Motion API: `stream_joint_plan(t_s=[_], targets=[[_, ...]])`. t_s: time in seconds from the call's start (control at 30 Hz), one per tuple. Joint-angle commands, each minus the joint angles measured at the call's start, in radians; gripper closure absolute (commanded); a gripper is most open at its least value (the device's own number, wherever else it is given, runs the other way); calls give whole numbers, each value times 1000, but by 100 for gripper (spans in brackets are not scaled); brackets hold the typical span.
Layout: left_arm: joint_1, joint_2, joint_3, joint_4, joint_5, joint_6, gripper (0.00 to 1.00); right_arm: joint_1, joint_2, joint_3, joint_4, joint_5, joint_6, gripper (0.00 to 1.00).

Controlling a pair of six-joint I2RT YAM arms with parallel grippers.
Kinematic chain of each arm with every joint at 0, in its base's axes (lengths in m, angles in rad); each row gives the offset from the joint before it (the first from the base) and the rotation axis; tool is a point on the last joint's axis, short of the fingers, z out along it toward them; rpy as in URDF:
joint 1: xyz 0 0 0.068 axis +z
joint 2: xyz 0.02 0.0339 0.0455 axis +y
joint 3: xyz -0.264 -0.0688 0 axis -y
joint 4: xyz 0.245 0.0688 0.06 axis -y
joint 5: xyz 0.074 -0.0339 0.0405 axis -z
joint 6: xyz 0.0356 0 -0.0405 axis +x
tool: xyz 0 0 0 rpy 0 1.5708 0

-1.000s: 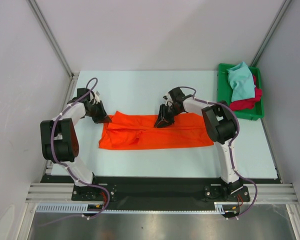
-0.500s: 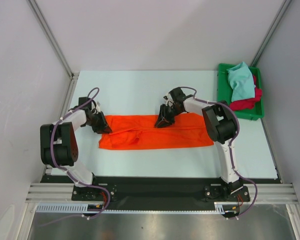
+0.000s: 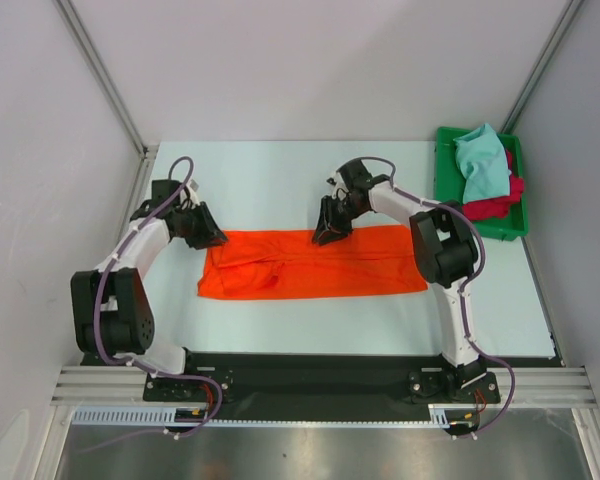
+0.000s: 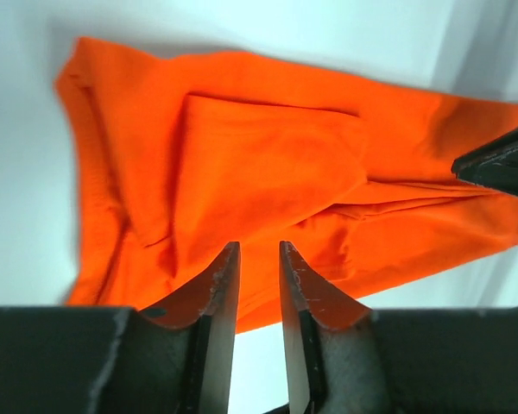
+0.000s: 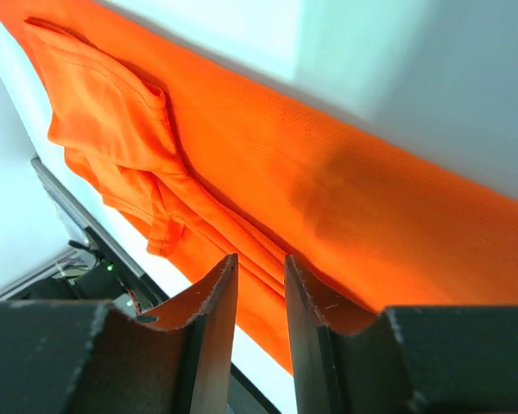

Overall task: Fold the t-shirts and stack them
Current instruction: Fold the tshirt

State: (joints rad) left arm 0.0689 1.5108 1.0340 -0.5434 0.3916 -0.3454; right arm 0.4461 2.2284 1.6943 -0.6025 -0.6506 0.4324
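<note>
At right, green tray [image 3: 442, 190], teal shirt [image 3: 482, 162] atop red shirt [image 3: 490, 207], left pincer [image 4: 259, 250] parted, right pincer [image 5: 261, 259] parted

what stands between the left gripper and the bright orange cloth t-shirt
Nothing visible. The left gripper hangs by the far left corner of the bright orange cloth t-shirt, jaws apart and empty.

The teal t-shirt [image 3: 481, 165] hides most of the crimson t-shirt [image 3: 492, 208].

No text, label, brand, number or sign can be read anywhere.
</note>
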Motion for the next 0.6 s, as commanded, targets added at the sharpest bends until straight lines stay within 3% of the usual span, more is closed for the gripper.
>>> stream_joint_plan(t_s=[0.0,0.37,0.57], targets=[[-30,43,-20,66,82,-47,71,-21,-73,33,-63,45,-38,66],[-20,198,-164,178,33,-34,74,-113,-315,-191,-51,137,-66,61],[-23,80,-132,126,-37,-44,63,-150,-384,-291,-172,333,-167,58]])
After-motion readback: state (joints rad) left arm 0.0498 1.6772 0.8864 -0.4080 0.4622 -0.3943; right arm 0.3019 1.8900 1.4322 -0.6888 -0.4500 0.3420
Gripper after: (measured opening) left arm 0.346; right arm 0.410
